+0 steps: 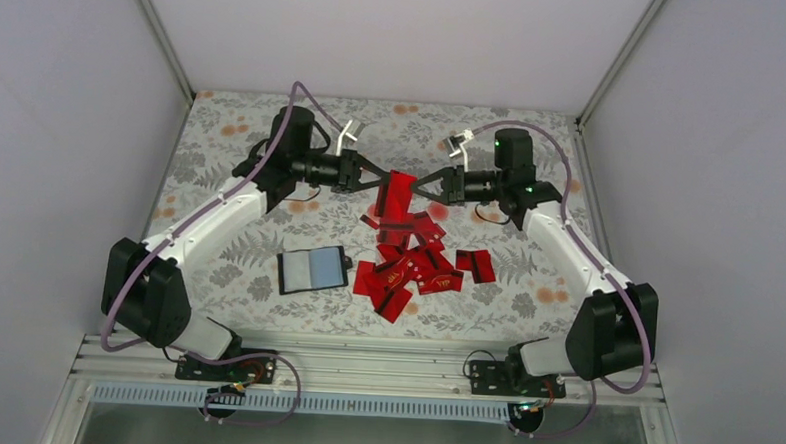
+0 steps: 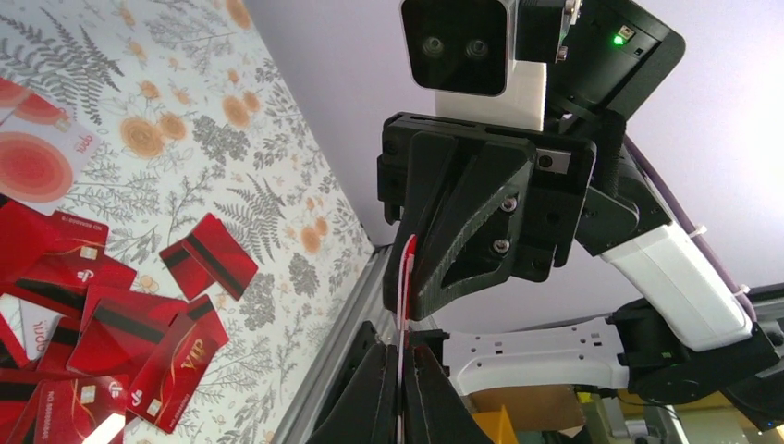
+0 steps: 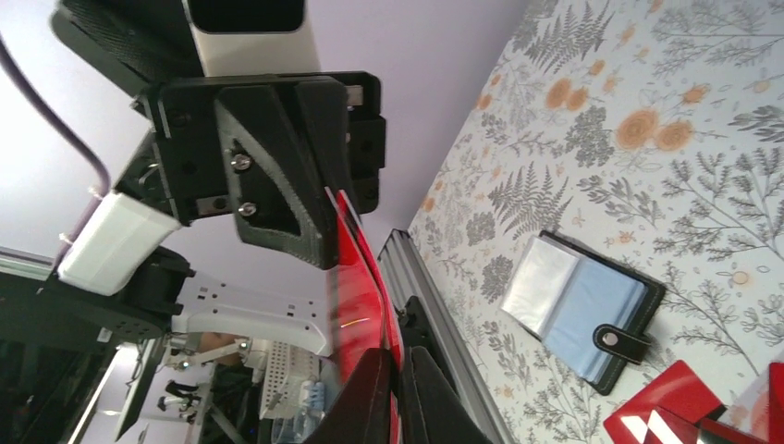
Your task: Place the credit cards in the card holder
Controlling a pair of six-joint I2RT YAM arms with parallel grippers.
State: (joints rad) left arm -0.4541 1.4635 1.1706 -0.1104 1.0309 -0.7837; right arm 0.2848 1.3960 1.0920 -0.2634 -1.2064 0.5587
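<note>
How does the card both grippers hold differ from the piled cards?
The held card is off the table; the piled cards lie on it. The left gripper and right gripper pinch the held card's opposite edges; the piled cards go untouched. Most are red.

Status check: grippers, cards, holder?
Left gripper and right gripper both shut on one red card, above the card pile. Card holder lying open, no card showing inside. Nothing blocking it.
</note>
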